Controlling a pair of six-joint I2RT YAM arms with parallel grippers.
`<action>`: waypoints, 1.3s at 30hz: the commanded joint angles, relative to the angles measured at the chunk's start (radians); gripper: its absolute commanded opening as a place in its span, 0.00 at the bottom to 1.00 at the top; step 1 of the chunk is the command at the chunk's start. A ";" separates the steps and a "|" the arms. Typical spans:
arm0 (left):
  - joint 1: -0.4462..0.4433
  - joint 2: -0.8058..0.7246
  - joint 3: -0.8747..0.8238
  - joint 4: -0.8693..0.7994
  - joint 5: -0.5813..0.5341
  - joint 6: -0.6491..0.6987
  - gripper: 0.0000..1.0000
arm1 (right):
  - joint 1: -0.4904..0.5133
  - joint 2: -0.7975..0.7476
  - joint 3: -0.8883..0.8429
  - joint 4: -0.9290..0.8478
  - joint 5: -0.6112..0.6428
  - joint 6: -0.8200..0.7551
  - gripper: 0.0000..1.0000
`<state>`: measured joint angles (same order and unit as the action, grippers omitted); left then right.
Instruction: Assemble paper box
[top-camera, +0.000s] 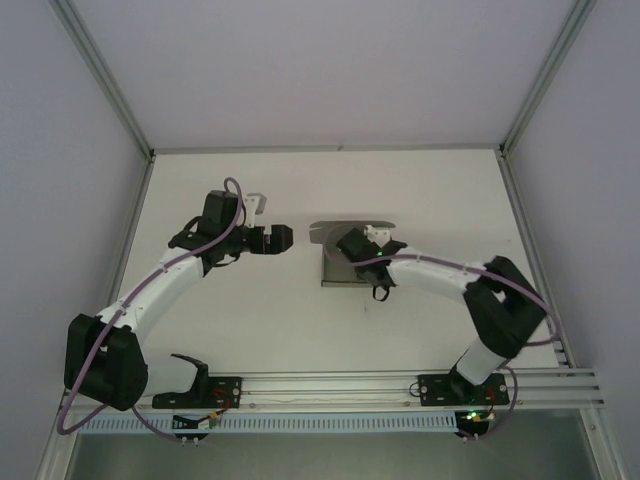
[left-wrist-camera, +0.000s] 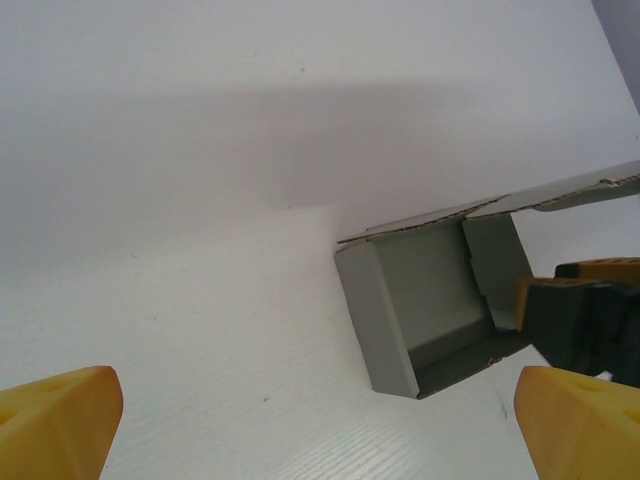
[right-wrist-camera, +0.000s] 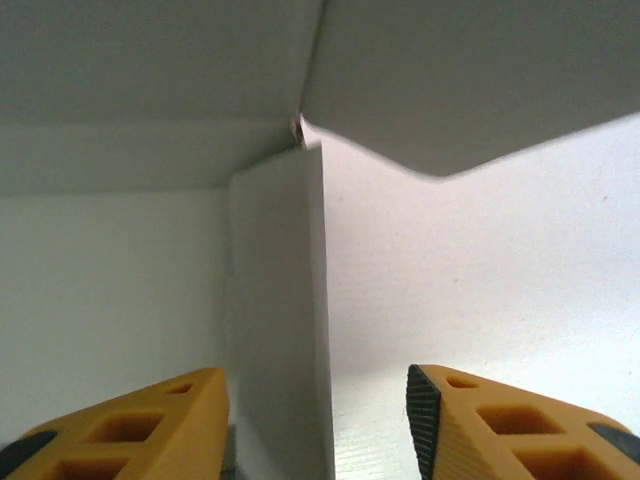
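The paper box (top-camera: 345, 268) lies on the surface under the right gripper (right-wrist-camera: 315, 392), the nearer one, whose parted jaws straddle an upright wall. The left gripper (top-camera: 281, 240), spread wide and empty, faces the box's open side.

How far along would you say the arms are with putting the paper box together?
Done: the box has its sides folded up, forming an open tray. In hand: the right gripper straddles one upright wall, jaws apart rather than clamped, while the left gripper hovers open beside the box. Left: the top flap is raised, so folding it shut remains.
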<state>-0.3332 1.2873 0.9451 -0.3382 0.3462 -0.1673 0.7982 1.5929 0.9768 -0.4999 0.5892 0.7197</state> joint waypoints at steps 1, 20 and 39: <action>-0.009 0.004 0.012 0.008 0.034 0.012 1.00 | 0.000 -0.076 -0.027 0.074 0.004 -0.005 0.55; -0.008 0.075 0.027 0.031 0.046 0.005 1.00 | -0.156 0.058 -0.112 0.327 -0.209 -0.059 0.42; -0.039 0.024 0.020 0.162 0.417 0.175 1.00 | -0.156 -0.021 -0.242 0.404 -0.271 -0.117 0.31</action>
<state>-0.3397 1.3563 0.9470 -0.2501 0.5213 -0.1253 0.6395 1.5944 0.7803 -0.0753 0.3759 0.6445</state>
